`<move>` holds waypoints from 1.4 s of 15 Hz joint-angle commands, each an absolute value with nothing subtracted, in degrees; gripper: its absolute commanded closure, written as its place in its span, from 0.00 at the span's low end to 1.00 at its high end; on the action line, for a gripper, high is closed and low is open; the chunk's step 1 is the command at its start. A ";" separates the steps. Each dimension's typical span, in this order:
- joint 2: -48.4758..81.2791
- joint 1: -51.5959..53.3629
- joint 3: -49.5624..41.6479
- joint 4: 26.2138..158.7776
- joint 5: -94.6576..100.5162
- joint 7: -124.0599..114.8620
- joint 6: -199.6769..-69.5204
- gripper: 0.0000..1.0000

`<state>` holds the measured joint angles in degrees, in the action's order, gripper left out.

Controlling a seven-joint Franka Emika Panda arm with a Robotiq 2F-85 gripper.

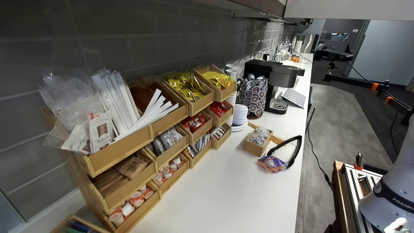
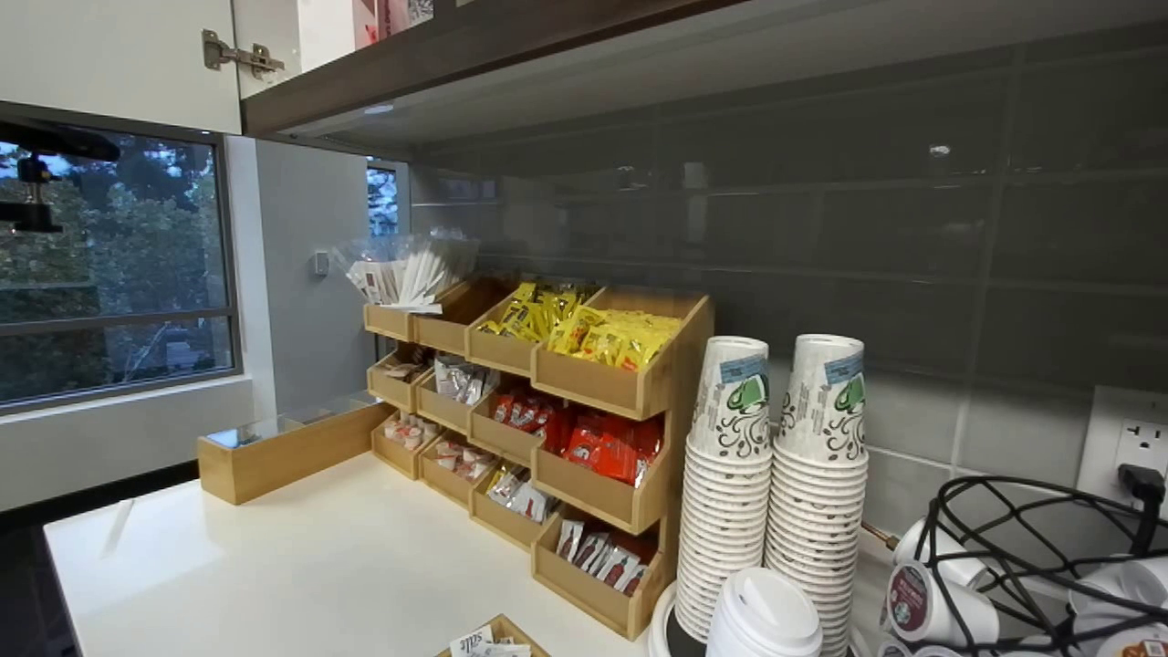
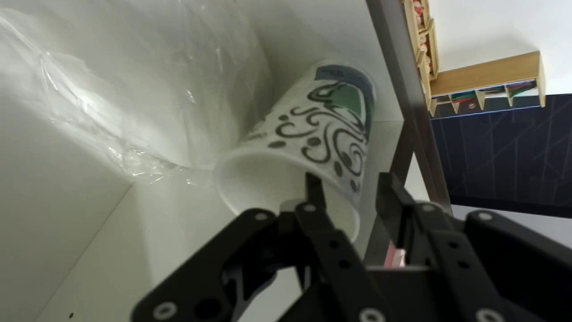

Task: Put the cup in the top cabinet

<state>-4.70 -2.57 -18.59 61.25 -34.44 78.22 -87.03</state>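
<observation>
In the wrist view a white paper cup with black swirls and a green mug print is inside the top cabinet. The cup's mouth faces my gripper. My gripper is open. One finger stands at the cup's mouth, the other outside the cup, with a wide gap between them; whether either touches the cup I cannot tell. I cannot tell if the cup rests on a surface. In both exterior views the cabinet shows only its lower edge and an open door. The gripper is out of view there.
A clear plastic-wrapped white bundle lies beside the cup in the cabinet. Below are the wooden snack rack, stacks of paper cups and a coffee machine. The door's hinge juts at the cabinet opening.
</observation>
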 commanded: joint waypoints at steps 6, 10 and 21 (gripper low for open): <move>-3.98 -2.36 -18.14 60.94 -36.04 79.16 -90.80 0.00; -4.33 -2.67 -18.48 60.66 -37.02 78.05 -90.37 0.00; -7.83 -5.50 -18.48 61.61 -29.10 59.11 -96.12 0.00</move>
<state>-6.36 -4.61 -18.99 61.07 -33.35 65.36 -95.88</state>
